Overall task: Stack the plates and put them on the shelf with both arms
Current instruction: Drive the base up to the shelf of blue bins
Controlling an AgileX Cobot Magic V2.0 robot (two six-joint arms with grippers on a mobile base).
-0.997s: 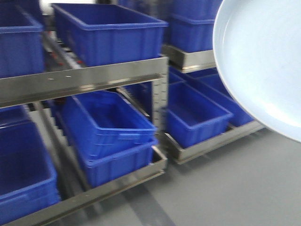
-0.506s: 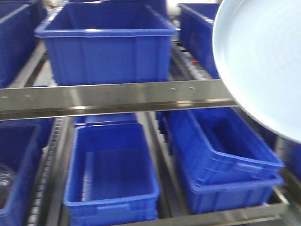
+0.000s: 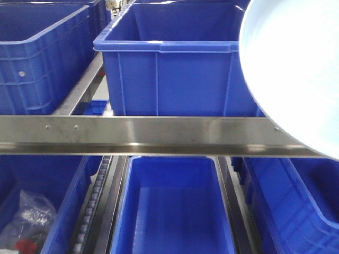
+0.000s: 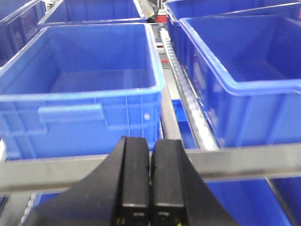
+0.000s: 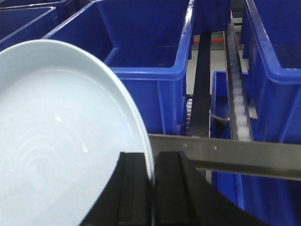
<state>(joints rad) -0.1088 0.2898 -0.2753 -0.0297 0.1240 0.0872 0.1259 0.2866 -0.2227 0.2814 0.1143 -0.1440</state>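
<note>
The right gripper [image 5: 153,186] pinches the rim of a pale plate [image 5: 56,141], which spreads toward ten o'clock from its fingers. The left gripper [image 4: 150,183] is pressed together, holding nothing. Beyond both, at twelve o'clock, runs the shelf rail [image 5: 244,154], then blue crates [image 5: 150,42].

Left claw [image 4: 151,143]: two matte black blocky fingers [image 4: 135,179], flat-faced, on a black flared base; tiny yellow-green marks near bottom edge. Right claw [image 5: 154,157]: same black rectangular fingers [image 5: 134,188], same flared base.
</note>
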